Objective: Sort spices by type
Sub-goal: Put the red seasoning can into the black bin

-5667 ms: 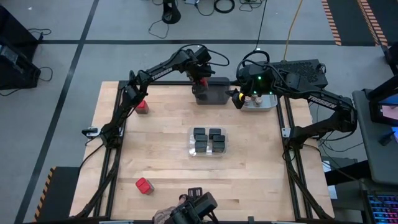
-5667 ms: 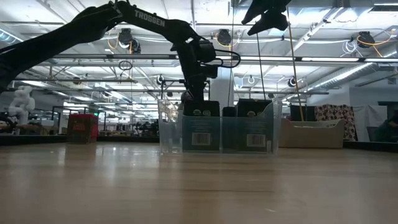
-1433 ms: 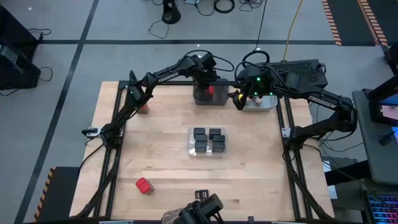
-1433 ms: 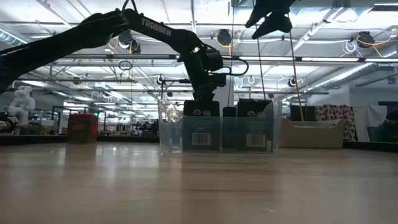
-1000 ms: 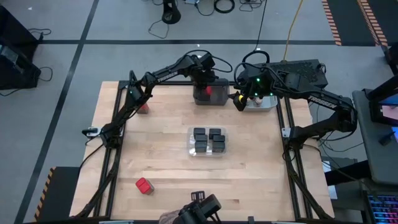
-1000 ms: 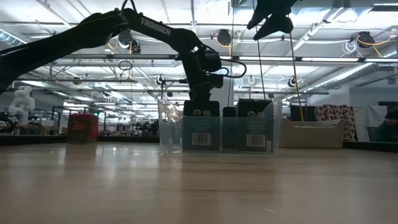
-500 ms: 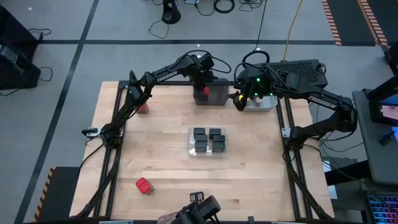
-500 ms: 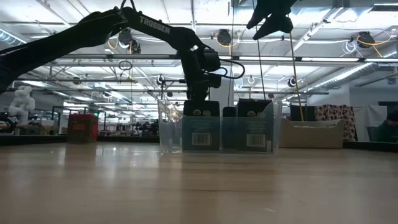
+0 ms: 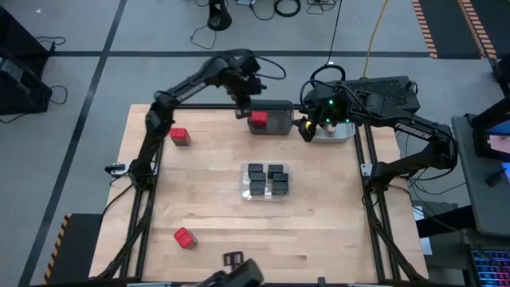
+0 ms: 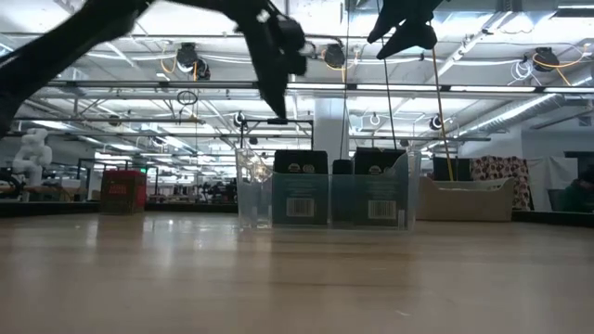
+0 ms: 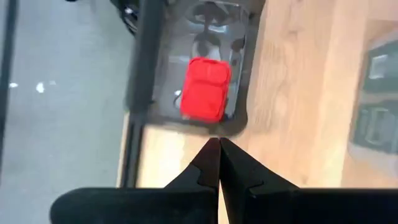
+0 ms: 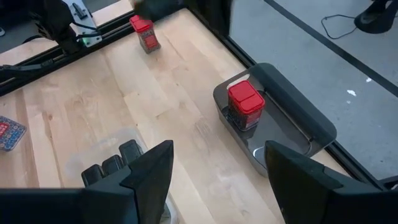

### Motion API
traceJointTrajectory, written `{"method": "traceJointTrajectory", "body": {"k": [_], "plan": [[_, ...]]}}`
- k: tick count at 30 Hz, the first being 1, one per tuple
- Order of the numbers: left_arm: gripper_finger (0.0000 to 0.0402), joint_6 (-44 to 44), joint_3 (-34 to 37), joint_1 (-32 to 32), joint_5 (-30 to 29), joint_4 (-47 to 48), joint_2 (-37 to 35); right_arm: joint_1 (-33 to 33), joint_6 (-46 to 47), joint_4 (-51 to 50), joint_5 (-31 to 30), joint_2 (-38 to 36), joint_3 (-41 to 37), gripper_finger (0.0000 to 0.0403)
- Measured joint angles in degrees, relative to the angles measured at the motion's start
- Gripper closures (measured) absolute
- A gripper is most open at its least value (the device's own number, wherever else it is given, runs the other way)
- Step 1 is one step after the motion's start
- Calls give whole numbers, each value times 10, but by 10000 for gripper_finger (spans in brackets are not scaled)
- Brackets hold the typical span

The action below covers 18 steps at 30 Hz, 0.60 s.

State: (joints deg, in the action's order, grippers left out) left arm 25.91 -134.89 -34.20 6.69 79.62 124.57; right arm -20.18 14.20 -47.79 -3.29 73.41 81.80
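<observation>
While the left gripper (image 9: 239,112) hangs closed and empty just beside the dark grey bin (image 9: 280,119), on its side away from the light grey bin, one red-topped spice box (image 9: 258,120) stands upright inside that bin, at the end near the gripper. In the left wrist view the two fingers (image 11: 217,171) are pressed together above the table, and the red top (image 11: 206,98) shows past them in the bin. The right gripper (image 9: 304,129) waits between the dark grey bin and the light grey bin (image 9: 335,132), its jaws wide apart and holding nothing. Small round jars (image 9: 326,125) sit in the light grey bin, partly hidden under the right arm.

Nearer the middle of the table (image 9: 207,199), well apart from the dark grey bin, the clear bin (image 9: 267,181) holds six black boxy containers (image 9: 256,171). In the low view their fronts carry barcode labels (image 10: 300,207), too small to read. The right arm shows white lettering that I cannot read surely.

Two more red-topped boxes stand free: one (image 9: 180,136) near the table edge on the left arm's side, level with the dark grey bin, and one (image 9: 185,237) far from it, near the front edge. Much bare wood lies open between them and the clear bin.
</observation>
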Motion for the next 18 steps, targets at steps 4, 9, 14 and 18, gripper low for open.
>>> {"method": "traceJointTrajectory", "body": {"k": [4,9,14,18], "plan": [[394,-16,1,-9,-44,23,-55,0,1,0,0,0,0,167],[394,-44,35,-24,-57,78,-138,3,6,-1,0,0,0,167],[394,-71,167,-37,-64,84,-247,10,7,-1,0,0,0,167],[394,-89,308,-50,-71,66,-342,12,2,30,0,0,-4,167]]}}
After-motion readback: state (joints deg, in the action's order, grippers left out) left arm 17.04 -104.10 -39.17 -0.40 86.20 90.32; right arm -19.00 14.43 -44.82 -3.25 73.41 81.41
